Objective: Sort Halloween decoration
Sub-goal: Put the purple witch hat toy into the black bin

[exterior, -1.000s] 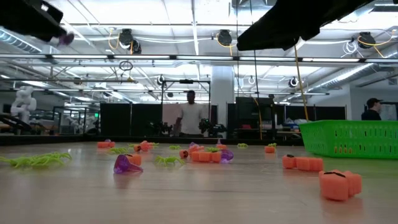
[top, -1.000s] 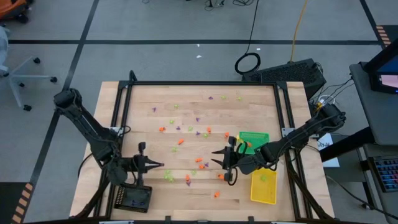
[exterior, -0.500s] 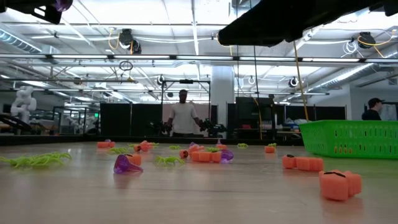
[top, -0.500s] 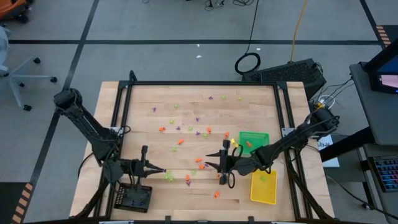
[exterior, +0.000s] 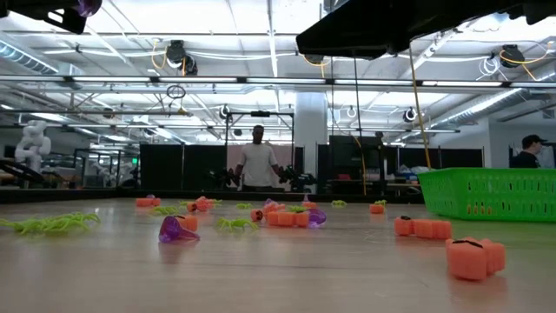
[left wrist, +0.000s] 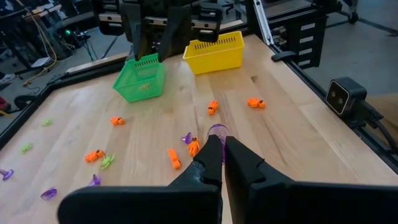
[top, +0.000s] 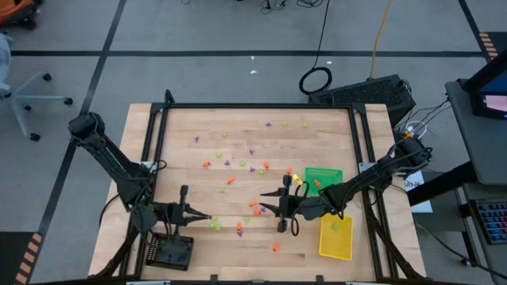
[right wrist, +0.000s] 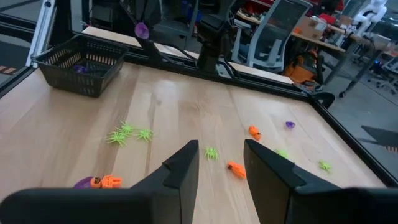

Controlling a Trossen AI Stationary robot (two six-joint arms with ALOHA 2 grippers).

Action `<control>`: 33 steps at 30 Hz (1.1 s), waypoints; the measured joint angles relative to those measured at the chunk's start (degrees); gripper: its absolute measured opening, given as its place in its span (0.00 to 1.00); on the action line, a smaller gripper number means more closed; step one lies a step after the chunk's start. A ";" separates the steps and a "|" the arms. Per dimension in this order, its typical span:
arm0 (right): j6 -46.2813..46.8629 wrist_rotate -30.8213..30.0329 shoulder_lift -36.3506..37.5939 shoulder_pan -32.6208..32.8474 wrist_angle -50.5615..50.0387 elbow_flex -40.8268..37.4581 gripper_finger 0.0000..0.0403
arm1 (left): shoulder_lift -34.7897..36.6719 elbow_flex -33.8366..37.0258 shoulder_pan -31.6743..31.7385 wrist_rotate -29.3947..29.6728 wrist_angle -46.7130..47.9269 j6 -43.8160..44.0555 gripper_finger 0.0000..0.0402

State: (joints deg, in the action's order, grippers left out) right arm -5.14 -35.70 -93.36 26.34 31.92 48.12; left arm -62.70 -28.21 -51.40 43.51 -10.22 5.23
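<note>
My left pincer hangs above the near-left part of the table, pressed together on a small purple trinket that sticks out just past my fingertips; the black basket sits just behind and beside me, with something purple already lying in it. My right pincer hovers over the middle of the table with its fingers spread and nothing between them. Right under and ahead of it lie an orange trinket and a lime-green spider; the green basket and the yellow basket stand just behind it, toward my right arm's base. The rest of the decoration is scattered over the wood ahead of both pincers: orange pieces, purple ones and more green spiders, most lying well apart.

I judge these pieces to be very light, hard, smooth plastic, likely to skid or flip if nudged from one side. The spiders' thin legs look bendy, so I would close on the body; on the chunky orange ones, square across the middle, fingertips nearly brushing the wood
</note>
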 joint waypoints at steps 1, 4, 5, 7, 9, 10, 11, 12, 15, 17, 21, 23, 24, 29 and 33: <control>0.25 0.00 0.00 -0.03 0.00 0.00 0.29 | 0.00 0.00 0.00 0.00 0.00 0.00 0.00; 0.88 0.00 0.00 -0.03 0.00 0.00 0.29 | 0.00 0.00 0.00 0.02 0.02 0.00 0.00; 0.96 0.00 0.00 -0.03 -0.03 0.00 0.29 | 0.00 0.00 0.00 0.02 0.02 -0.03 0.00; 0.98 0.00 0.00 -0.02 -0.29 0.00 0.29 | 0.00 0.00 0.00 0.02 0.04 -1.12 0.00; 1.00 0.00 0.00 -0.03 -0.46 0.00 0.29 | 0.00 0.00 0.00 0.02 0.04 -5.11 0.00; 1.00 0.00 0.00 -0.03 -0.46 0.00 0.29 | 0.00 0.00 0.00 0.02 0.07 -7.25 0.00; 1.00 0.00 0.02 -0.02 -0.46 0.00 0.29 | 0.00 0.00 0.00 0.02 0.05 -9.09 0.00; 1.00 0.00 0.02 -0.01 -0.46 0.00 0.29 | 0.00 0.00 0.00 0.02 0.07 -10.76 0.00; 1.00 0.00 0.02 -0.02 -0.46 0.00 0.29 | 0.00 0.00 0.00 0.04 0.09 -15.51 0.00; 1.00 0.00 0.02 -0.03 -0.46 0.00 0.29 | 0.00 0.00 0.00 0.04 0.15 -18.97 0.00; 1.02 0.00 0.02 -0.03 -0.46 0.00 0.29 | 0.00 0.00 0.00 0.04 0.24 -27.46 0.00; 1.02 0.00 0.04 -0.03 -0.46 0.00 0.29 | 0.00 0.00 0.00 0.04 0.24 -30.99 0.00; 1.02 0.00 0.04 -0.03 -0.46 0.00 0.29 | 0.00 0.00 0.00 0.04 0.24 -32.23 0.00; 1.02 0.00 0.04 -0.03 -0.46 0.00 0.29 | 0.00 0.00 0.00 0.04 0.23 -33.11 0.00; 1.02 0.00 0.04 -0.03 -0.46 0.00 0.29 | 0.00 0.00 0.00 0.06 0.23 -33.28 0.00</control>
State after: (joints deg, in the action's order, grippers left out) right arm -4.12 -35.70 -93.32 26.30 31.46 48.12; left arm -62.70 -28.21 -51.40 43.57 -9.99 -28.04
